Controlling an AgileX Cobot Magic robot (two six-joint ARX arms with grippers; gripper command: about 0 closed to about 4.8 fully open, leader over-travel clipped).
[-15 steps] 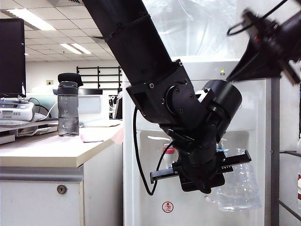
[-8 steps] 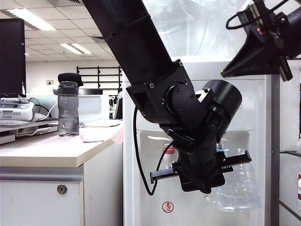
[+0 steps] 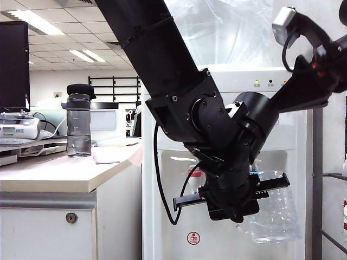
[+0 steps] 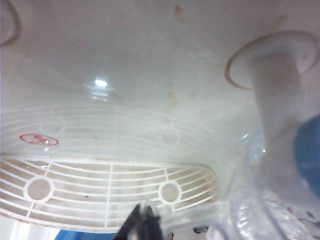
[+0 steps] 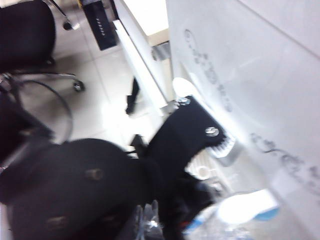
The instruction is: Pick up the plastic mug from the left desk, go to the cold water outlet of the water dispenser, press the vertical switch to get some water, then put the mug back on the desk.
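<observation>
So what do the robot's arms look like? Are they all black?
Mostly, yes. The left arm is thick, boxy and matte black, with round joints, small silver screws and a black cable looping beneath it. Its left gripper has a flat black crossbar. The right arm is black too, with a grey block and looping black cable on top.

Clear rippled plastic mug (image 3: 275, 214); white water dispenser (image 3: 162, 216), grey swirls.
</observation>
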